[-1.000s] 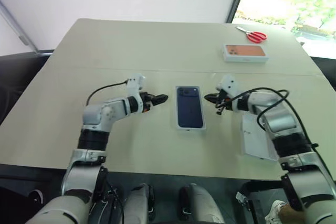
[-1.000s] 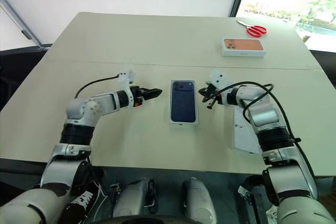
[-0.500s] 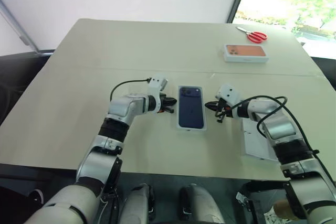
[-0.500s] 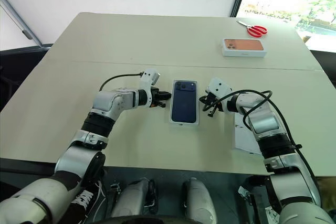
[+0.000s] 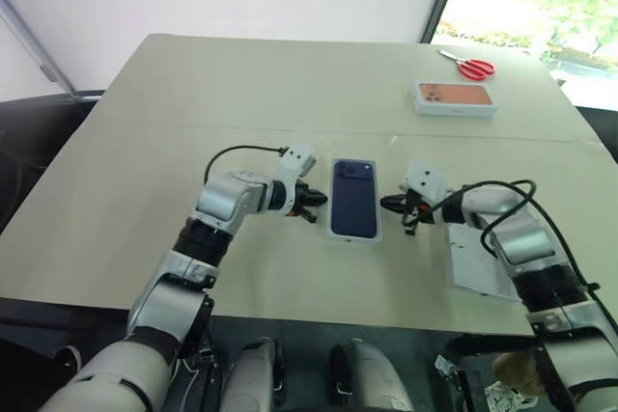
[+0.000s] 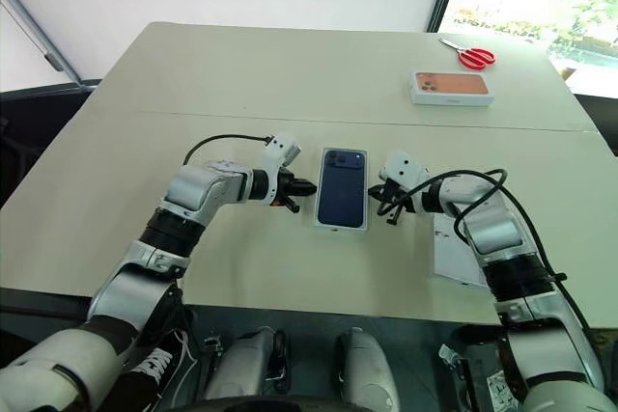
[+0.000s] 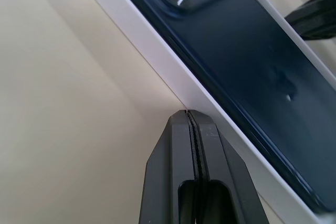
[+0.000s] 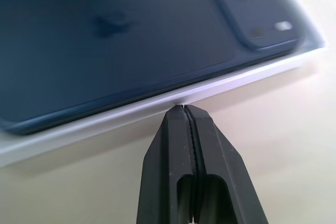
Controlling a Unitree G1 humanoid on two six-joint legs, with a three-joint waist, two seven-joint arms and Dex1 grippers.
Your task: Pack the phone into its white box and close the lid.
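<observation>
Mid-bench (image 5: 193,94): white box (image 5: 355,234) lying flat w/ dark-blue phone picture up, so prob. the lid (image 5: 354,198) on. Flanked by both hands: left hand (image 5: 315,207) fingers pressed shut, tips at box's left long edge; right hand (image 5: 389,204) shut too, tips at right edge, nothing gripped. Far right: orange-picture box (image 5: 455,97), red scissors (image 5: 471,67). White box or box part under right forearm.
</observation>
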